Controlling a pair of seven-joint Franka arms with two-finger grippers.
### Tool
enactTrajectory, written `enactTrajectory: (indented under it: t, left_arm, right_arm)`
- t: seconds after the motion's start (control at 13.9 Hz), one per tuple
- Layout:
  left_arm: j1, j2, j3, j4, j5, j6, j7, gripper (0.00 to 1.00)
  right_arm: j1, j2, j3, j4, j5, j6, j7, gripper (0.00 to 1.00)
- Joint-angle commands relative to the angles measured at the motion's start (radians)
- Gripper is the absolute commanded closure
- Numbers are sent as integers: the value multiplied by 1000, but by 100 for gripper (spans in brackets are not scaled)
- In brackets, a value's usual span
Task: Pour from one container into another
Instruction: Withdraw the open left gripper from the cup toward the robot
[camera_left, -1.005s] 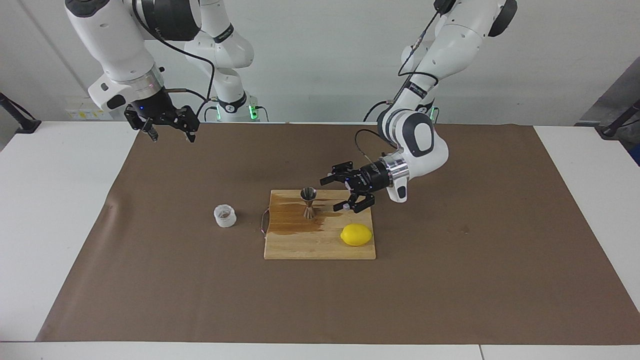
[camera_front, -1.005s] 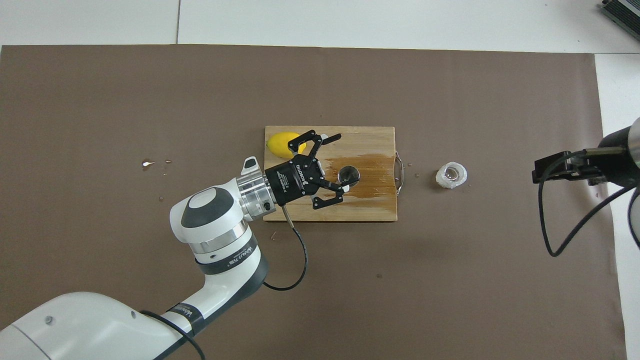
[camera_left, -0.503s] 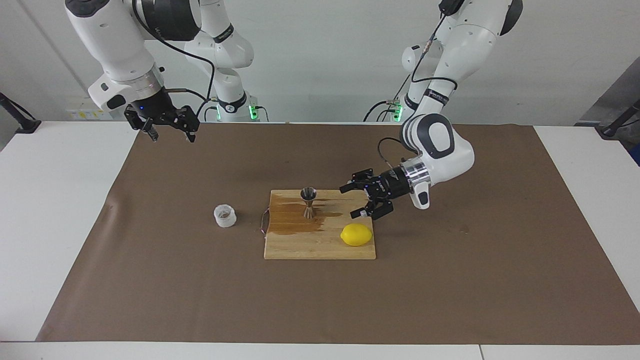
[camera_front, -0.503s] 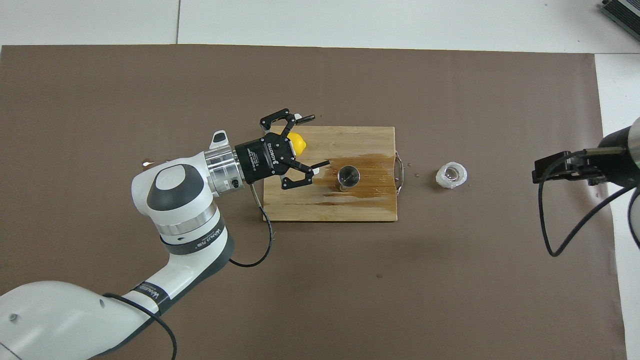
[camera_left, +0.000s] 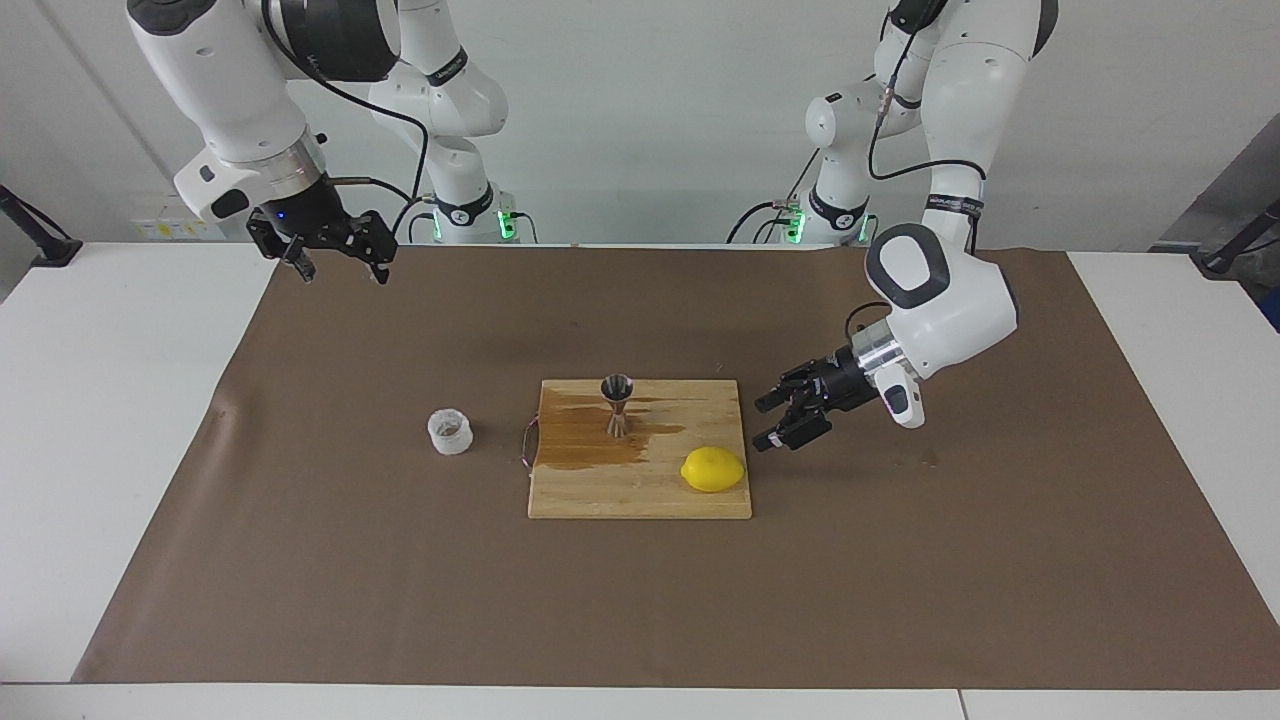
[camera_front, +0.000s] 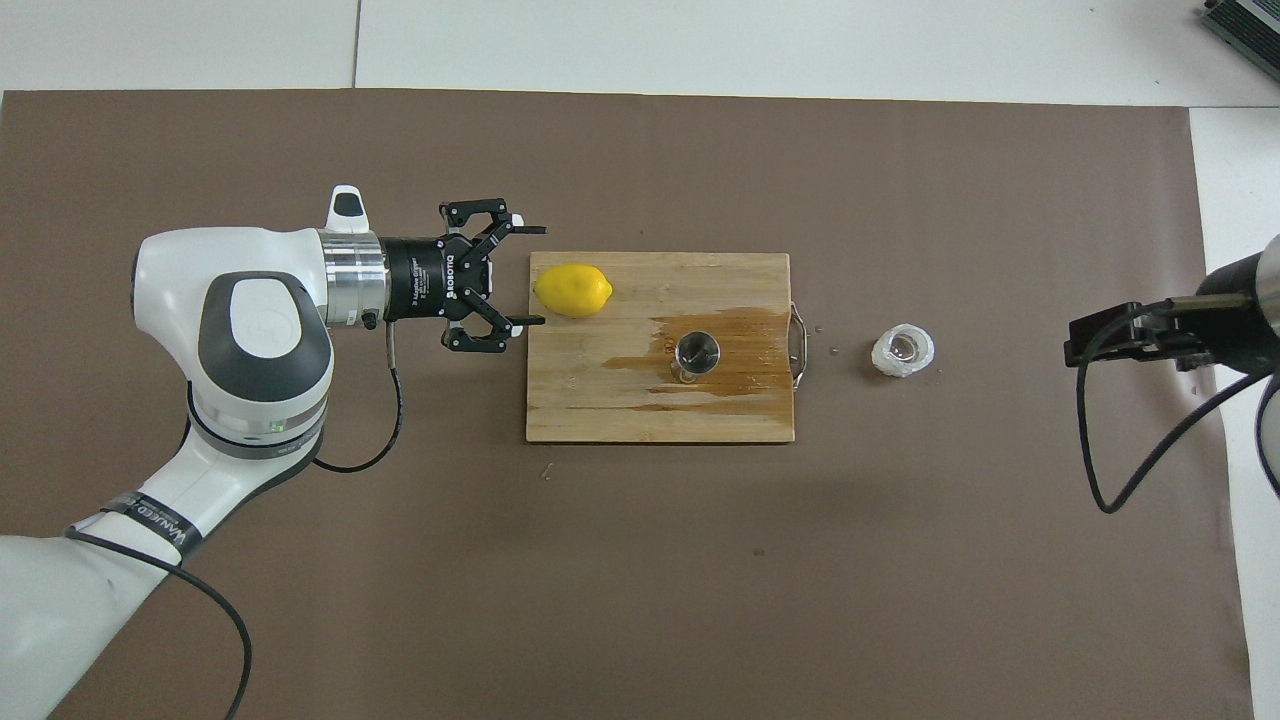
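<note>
At upper left of the facing view, your right gripper (camera_left: 335, 262) waits with fingers apart, empty.
Moving rightward you meet the plastic cup (camera_left: 449, 432) on the brown mat (camera_left: 900, 560), the steel jigger (camera_left: 617, 404) upright on the wet cutting board (camera_left: 620, 490) with the lemon (camera_left: 713, 469), then your left gripper (camera_left: 768, 422), spread and empty.

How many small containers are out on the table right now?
2. The steel jigger stands upright on the cutting board; the plastic cup sits on the brown mat beside the board, toward the right arm's end.
</note>
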Motion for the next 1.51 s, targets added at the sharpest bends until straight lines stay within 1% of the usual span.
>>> enactTrajectory:
  t: [0.0,0.14,0.22,0.43,0.5,0.79,0.93,1.01,1.08,1.15,1.22,1.29,1.36,1.44]
  left_arm:
    - [17,-62,-1,-11,153,-41,-10,0]
    - [9,-100,-2,-23,285,-41,-7,0]
    - [1,-122,-2,-23,333,-41,-5,0]
    - [0,-156,-4,-22,453,-59,3,0]
    - [1,-164,-4,-17,490,-82,16,0]
    - [1,-242,-2,-14,640,-157,30,0]
    - [4,-292,-2,-14,657,-220,36,0]
    - [10,-321,-2,-14,662,-252,73,0]
    - [12,-346,1,-14,660,-283,120,0]
    - [0,-367,30,-13,660,-318,146,0]
    - [-44,-395,101,-11,662,-350,162,0]
    - [-118,-417,181,-11,660,-375,191,0]
    - [-173,-432,271,-11,662,-404,222,0]
    - [-215,-441,328,-11,662,-424,252,0]
  right_arm:
    - [-24,-21,2,-19,14,-18,9,0]
    - [-39,-30,2,-19,14,-67,-26,0]
    - [-42,-30,2,-20,14,-67,-78,0]
    - [-63,-33,4,-37,14,-36,-352,0]
    - [-74,-41,4,-54,14,-3,-449,0]
    - [-129,-58,4,-144,15,161,-834,0]
    - [-161,-47,4,-184,18,213,-1033,0]
    - [-177,-35,4,-209,33,268,-1153,0]
    - [-191,-18,4,-241,81,333,-1274,0]
    - [-204,25,4,-250,134,373,-1392,0]
    - [-214,74,4,-248,182,387,-1498,0]
    - [-226,121,4,-244,248,390,-1572,0]
    - [-235,154,4,-247,306,419,-1646,0]
    - [-229,184,5,-247,343,453,-1733,0]
